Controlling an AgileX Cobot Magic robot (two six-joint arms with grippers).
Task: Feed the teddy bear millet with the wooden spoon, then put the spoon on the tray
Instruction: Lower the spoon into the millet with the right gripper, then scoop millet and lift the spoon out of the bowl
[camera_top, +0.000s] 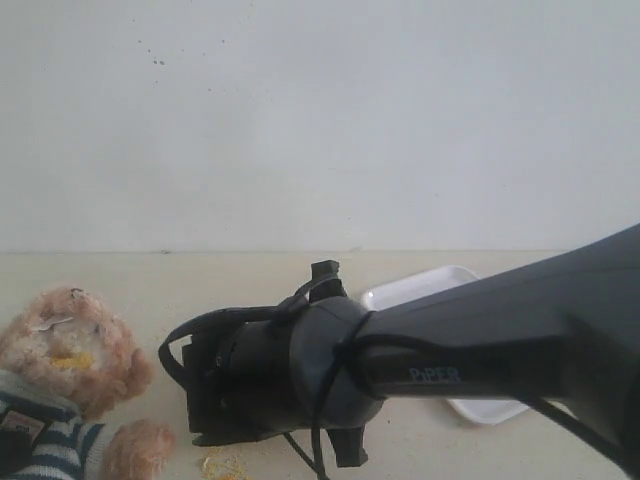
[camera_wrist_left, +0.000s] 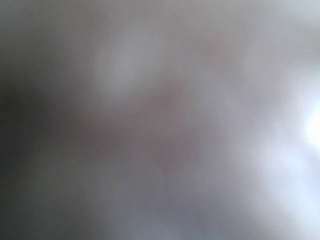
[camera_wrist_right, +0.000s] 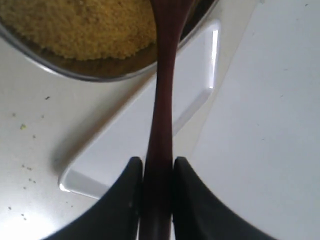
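right claw (camera_wrist_right: 158, 165) clamps wooden spoon (camera_wrist_right: 162, 100) handle, tip over millet (camera_wrist_right: 85, 25); teddy bear (camera_top: 70, 350) 8 o'clock in exterior view; left claw: cannot tell, view blurred.

Cream tabletop (camera_top: 150, 285). White tray (camera_top: 420, 287) right of centre, steel bowl (camera_wrist_right: 90, 76) w/ millet (camera_wrist_right: 85, 25) just beside it. Teddy bear (camera_top: 70, 350) far left; yellow crumbs (camera_top: 222, 465) near it.

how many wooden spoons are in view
1. The wooden spoon is held by its handle in the right gripper, its far end over the bowl of millet. The arm hides much of the table, so another could be hidden.
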